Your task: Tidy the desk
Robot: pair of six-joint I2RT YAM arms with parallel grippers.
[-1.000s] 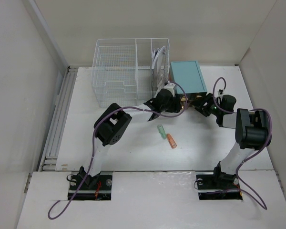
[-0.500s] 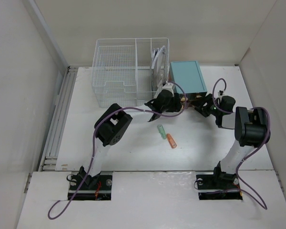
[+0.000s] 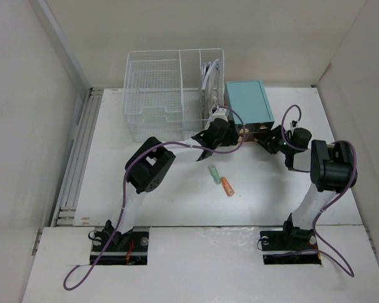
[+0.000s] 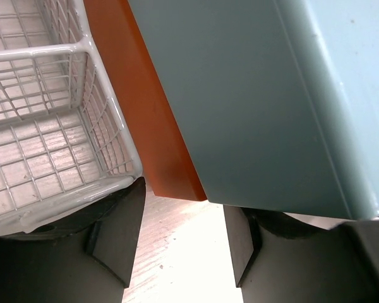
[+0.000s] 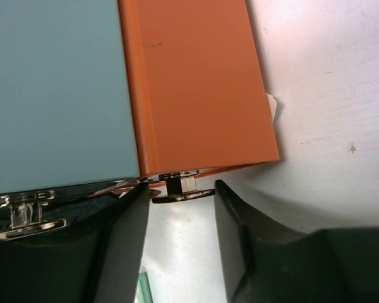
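The white desk (image 3: 170, 202) holds a teal drawer box (image 3: 246, 101) at the back, with orange sides and dark drawers at its front. My left gripper (image 3: 226, 131) is open and empty at the box's front left corner, between box and wire basket; its wrist view (image 4: 180, 246) shows the teal box (image 4: 259, 95) and its orange side. My right gripper (image 3: 265, 137) is closing at the drawer front; in its wrist view (image 5: 180, 237) the fingers straddle the drawer's small metal handle (image 5: 180, 189), closing on it.
A white wire basket (image 3: 174, 95) stands left of the box and shows in the left wrist view (image 4: 44, 126). A green marker (image 3: 213, 174) and an orange marker (image 3: 227, 186) lie mid-desk. A ribbed rail (image 3: 76, 164) runs along the left edge. White walls surround.
Both grippers have crept slightly toward the front of the teal box. The markers have not moved.
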